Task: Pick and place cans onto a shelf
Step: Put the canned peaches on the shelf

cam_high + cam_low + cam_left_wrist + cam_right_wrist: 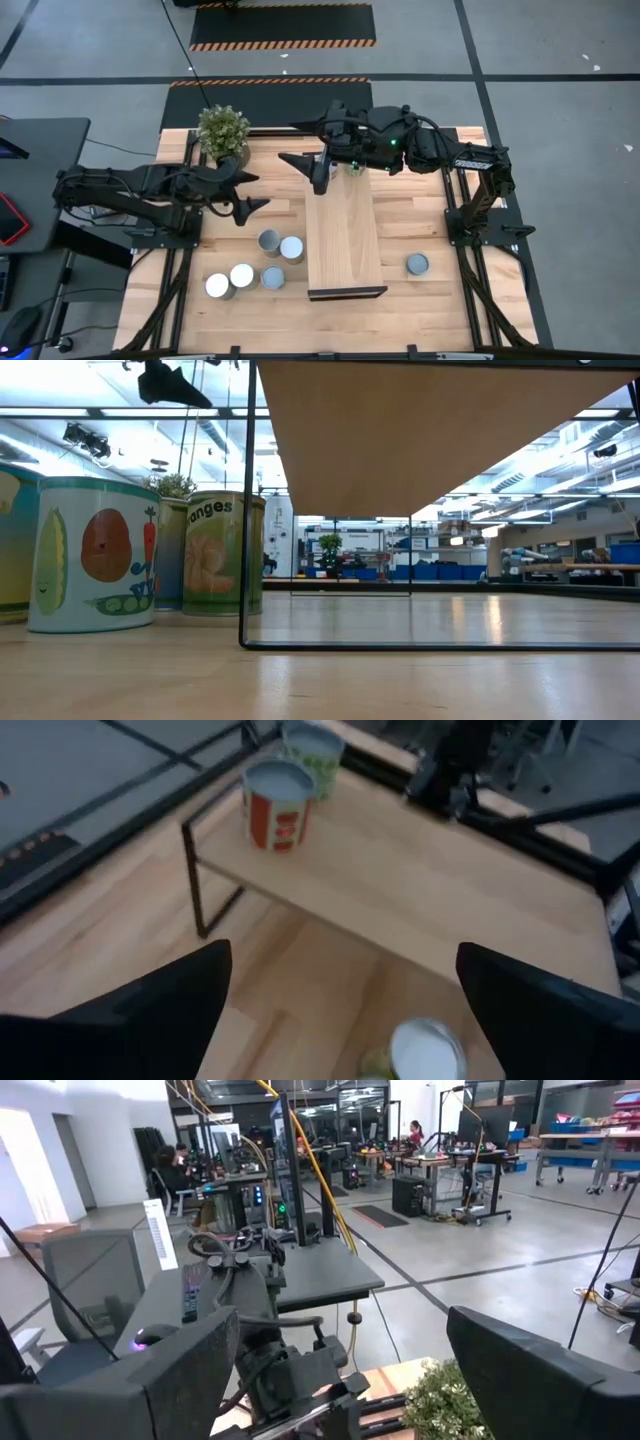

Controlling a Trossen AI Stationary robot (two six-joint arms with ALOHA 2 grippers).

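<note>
Left gripper [256,190] fingers spread wide, empty, above the plank surface [420,215] left of the raised light-wood shelf [343,240]; right gripper [311,152] fingers apart over its far end; small round metal cans [268,241] clustered near-left, one [417,264] right.

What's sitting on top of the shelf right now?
Two cans stand together at one end of the shelf, seen from the left wrist. In the high view the right arm covers that end, so anything else there is hidden. The rest of the board is bare.
</note>
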